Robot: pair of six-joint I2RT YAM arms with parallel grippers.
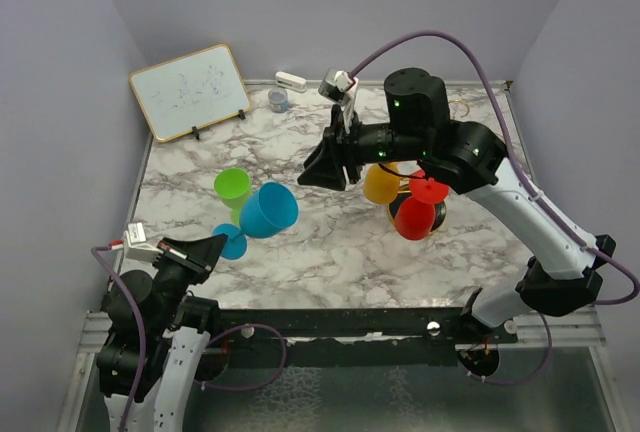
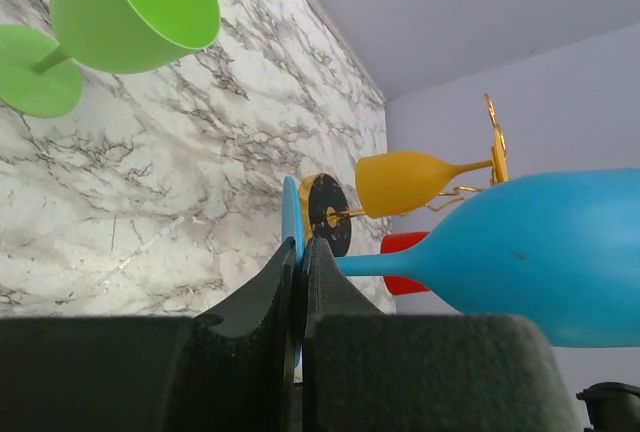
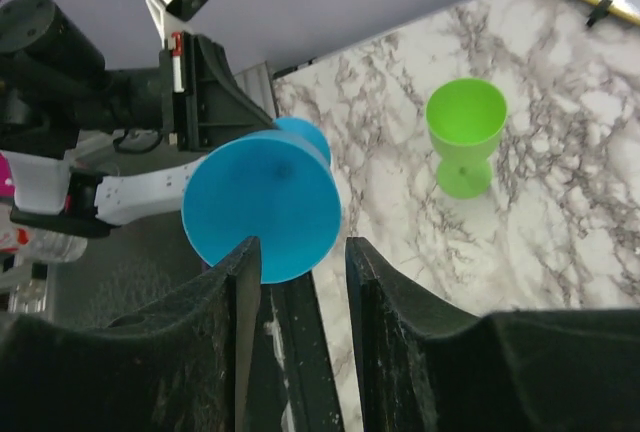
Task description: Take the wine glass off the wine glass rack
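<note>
1. Top view: the blue wine glass (image 1: 268, 210) is off the wine glass rack (image 1: 441, 215) and held at the left, above the tabletop (image 1: 340, 242). A yellow glass (image 1: 381, 184) and a red glass (image 1: 413, 218) sit at the rack. The whiteboard (image 1: 190, 90) carries faint marks, illegible.
2. Left wrist: the left jaws are clamped on the blue glass's foot.
3. Right wrist: the right jaws stand apart, empty, facing its bowl. A green glass (image 3: 463, 132) stands upright on the tabletop.

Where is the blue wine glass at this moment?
In the top view the blue wine glass is at the table's left side, gripped by its foot in the left gripper, beside the upright green glass and away from the rack.
</note>
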